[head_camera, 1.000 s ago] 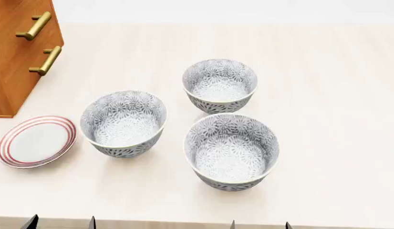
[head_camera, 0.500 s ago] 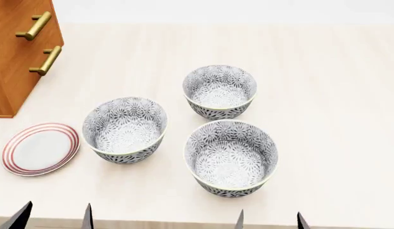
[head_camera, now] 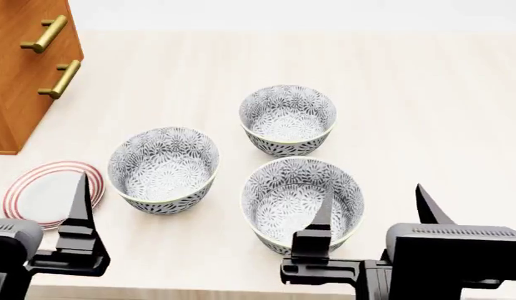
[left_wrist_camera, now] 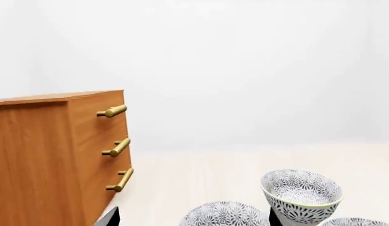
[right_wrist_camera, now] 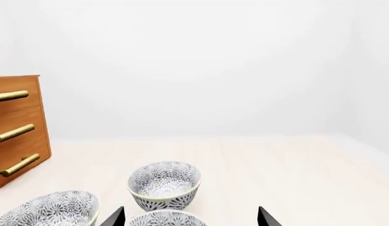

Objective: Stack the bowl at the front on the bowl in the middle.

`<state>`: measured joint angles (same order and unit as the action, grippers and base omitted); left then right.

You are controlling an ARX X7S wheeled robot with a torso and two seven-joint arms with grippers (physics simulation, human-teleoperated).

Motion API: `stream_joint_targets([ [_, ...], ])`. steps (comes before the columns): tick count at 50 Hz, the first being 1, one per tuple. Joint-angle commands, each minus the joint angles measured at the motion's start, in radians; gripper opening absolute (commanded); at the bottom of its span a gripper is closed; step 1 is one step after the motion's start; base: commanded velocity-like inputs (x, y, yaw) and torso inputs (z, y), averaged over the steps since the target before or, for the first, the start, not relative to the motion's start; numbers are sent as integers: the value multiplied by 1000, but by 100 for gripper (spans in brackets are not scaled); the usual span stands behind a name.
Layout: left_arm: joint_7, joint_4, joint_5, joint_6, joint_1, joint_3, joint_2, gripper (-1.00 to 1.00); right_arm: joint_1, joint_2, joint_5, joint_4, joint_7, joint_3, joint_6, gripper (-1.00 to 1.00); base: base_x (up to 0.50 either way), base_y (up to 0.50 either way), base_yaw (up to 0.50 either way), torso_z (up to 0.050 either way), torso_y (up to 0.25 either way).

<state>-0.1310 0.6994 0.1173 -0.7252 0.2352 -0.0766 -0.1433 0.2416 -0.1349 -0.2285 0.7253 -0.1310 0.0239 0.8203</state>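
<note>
I count three patterned bowls on the pale table (head_camera: 425, 94), one striped plate and one wooden cabinet. Taking the front bowl (head_camera: 302, 203) as my landmark: it sits upright nearest me, empty. The middle bowl (head_camera: 163, 167) stands to its left and slightly farther back, close but not touching. The back bowl (head_camera: 288, 119) stands straight behind it, a narrow strip of table between them. The plate (head_camera: 37, 195) lies flat to the left of the middle bowl, and the cabinet (head_camera: 25, 69) with its brass handles fills the far left corner.

My right gripper (head_camera: 370, 209) hangs at the near edge with its fingers spread apart, holding nothing. Its left finger overlaps the front bowl's near rim in my head view, the other stands off to the bowl's right. My left gripper (head_camera: 33, 200) is low at the left; I see both fingers, spread apart, one over the plate.

To the right of the front bowl the table lies bare out to the frame's edge.
</note>
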Motion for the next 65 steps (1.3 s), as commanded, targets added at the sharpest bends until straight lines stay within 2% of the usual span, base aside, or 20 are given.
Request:
stream_joint_targets([
  [1, -21, 150, 6, -133, 69, -8, -26, 100, 120, -13, -72, 163, -25, 31, 228, 100, 0, 0, 0, 0, 0],
  [14, -36, 105, -13, -65, 55, -40, -38, 100, 99, -31, -22, 125, -64, -17, 157, 100, 0, 0, 0, 0, 0],
  [30, -50, 92, -15, -43, 50, -52, -48, 100, 77, -41, -24, 102, -64, -41, 108, 100, 0, 500, 0, 0, 0],
  [39, -54, 86, -8, -33, 47, -49, -52, 100, 83, -34, -45, 96, -69, -38, 125, 100, 0, 0, 0, 0, 0],
  [65, -67, 73, -2, -10, 45, -59, -67, 100, 81, -47, -52, 91, -87, -63, 103, 100, 497, 0, 0, 0, 0],
])
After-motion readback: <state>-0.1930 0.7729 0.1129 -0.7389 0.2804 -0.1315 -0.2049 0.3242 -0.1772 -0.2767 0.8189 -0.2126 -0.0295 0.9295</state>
